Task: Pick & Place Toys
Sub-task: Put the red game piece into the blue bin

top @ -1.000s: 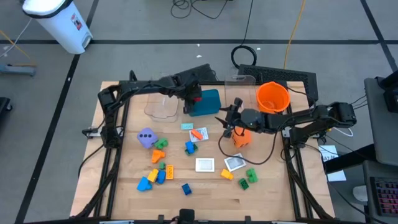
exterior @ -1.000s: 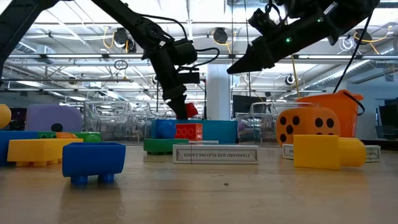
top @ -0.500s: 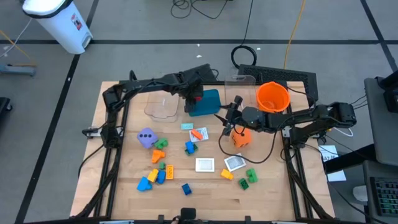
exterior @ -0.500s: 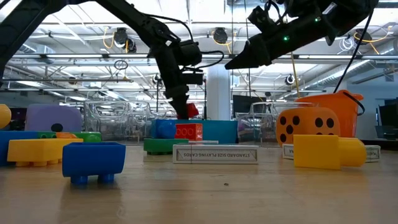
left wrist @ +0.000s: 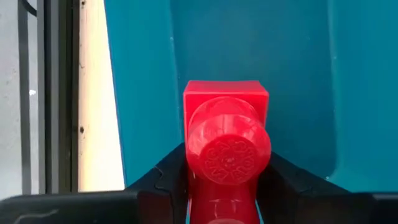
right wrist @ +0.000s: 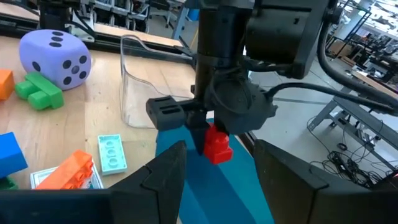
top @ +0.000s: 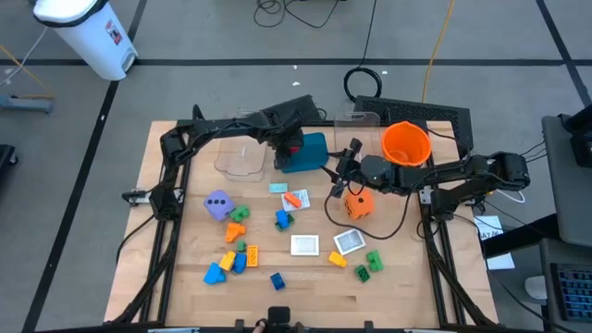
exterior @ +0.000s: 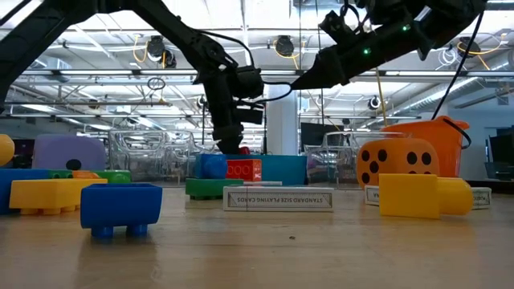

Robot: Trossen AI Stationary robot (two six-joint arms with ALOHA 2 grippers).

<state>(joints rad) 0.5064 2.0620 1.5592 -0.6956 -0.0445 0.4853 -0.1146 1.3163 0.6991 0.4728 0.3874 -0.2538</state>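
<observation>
My left gripper (top: 292, 145) is shut on a small red brick (left wrist: 227, 143) over the teal tray (top: 313, 153) at the table's far middle. The brick also shows in the right wrist view (right wrist: 217, 145). My right gripper (top: 339, 178) is open and empty, raised off the table between the tray and the orange dotted die (top: 359, 204). A purple dotted die (top: 218, 204), several coloured bricks (top: 236, 250) and white picture cards (top: 305, 244) lie flat on the table. My left gripper pinches the red brick by two opposite sides (left wrist: 191, 155) between its two fingers (left wrist: 166, 177). The fingers come from above and point down. The brick hangs below the fingers, a little tilted (right wrist: 219, 149), lifted clear over the teal tray.
A clear plastic bin (top: 242, 157) stands left of the teal tray, and an orange bowl (top: 405, 143) stands at the far right. An orange brick (exterior: 243, 169) and a box of cards (exterior: 278, 198) sit in front of the tray in the low view.
My left gripper has gone down a little toward the teal tray with the red brick. My right gripper has risen and gone toward the far edge, off the orange die, and has stayed open.
</observation>
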